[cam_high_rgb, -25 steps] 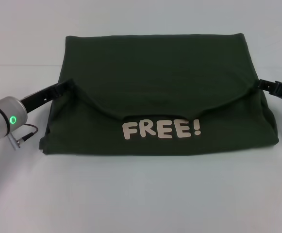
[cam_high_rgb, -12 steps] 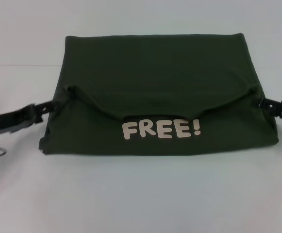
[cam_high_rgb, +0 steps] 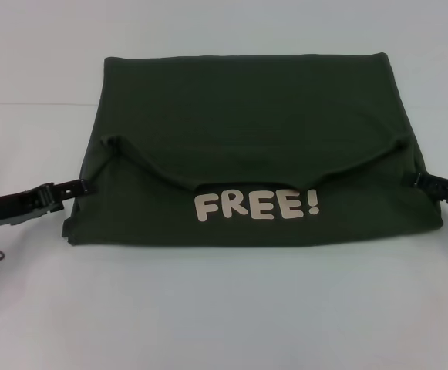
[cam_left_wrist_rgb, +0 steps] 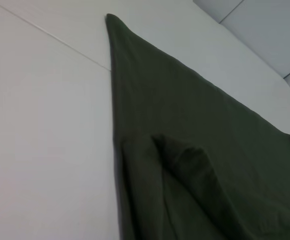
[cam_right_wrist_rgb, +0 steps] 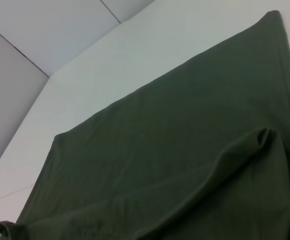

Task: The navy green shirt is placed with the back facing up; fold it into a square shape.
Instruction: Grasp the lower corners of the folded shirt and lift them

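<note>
On the white bench [cam_high_rgb: 224,308], navy green shirt [cam_high_rgb: 254,116] folded, "FREE!" lettering [cam_high_rgb: 256,206] up.
Left pincer [cam_high_rgb: 85,186] and right pincer [cam_high_rgb: 410,179] at opposite edges; both open, gripping nothing; best withdrawn level, without dragging cloth.

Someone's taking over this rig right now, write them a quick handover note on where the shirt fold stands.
Left gripper: at the shirt's left edge, low by the table.
Right gripper: at the shirt's right edge.
Navy green shirt: lies centred, folded into a wide rectangle, a top flap drooping over the middle, "FREE!" print showing below it.
Done: lengthwise fold.
Left: probably one more fold to square it.
</note>
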### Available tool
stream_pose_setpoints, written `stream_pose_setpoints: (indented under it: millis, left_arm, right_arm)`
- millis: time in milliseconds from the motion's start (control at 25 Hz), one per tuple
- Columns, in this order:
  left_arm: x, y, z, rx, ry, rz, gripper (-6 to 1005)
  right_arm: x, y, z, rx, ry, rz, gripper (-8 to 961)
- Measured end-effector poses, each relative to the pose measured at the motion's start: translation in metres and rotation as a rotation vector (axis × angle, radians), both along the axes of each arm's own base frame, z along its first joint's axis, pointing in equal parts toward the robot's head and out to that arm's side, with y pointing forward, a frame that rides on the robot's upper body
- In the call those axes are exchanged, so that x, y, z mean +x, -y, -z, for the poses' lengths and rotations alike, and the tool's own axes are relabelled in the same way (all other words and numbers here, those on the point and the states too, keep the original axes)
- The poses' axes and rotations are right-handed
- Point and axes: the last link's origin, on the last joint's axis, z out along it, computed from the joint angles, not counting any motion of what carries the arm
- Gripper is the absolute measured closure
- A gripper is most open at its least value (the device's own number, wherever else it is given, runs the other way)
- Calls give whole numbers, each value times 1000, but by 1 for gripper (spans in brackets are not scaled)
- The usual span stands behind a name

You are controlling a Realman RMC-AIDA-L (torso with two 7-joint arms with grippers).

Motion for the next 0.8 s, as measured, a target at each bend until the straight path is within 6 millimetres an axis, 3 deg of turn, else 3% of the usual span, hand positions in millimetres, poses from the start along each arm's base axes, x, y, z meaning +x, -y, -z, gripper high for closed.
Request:
stream_pose_setpoints:
  millis: [800]
  left_arm:
    - [9, -4, 20, -61, -18, 26, 99]
  right_arm:
    - [-1, 2, 5, -8, -3, -4, 22]
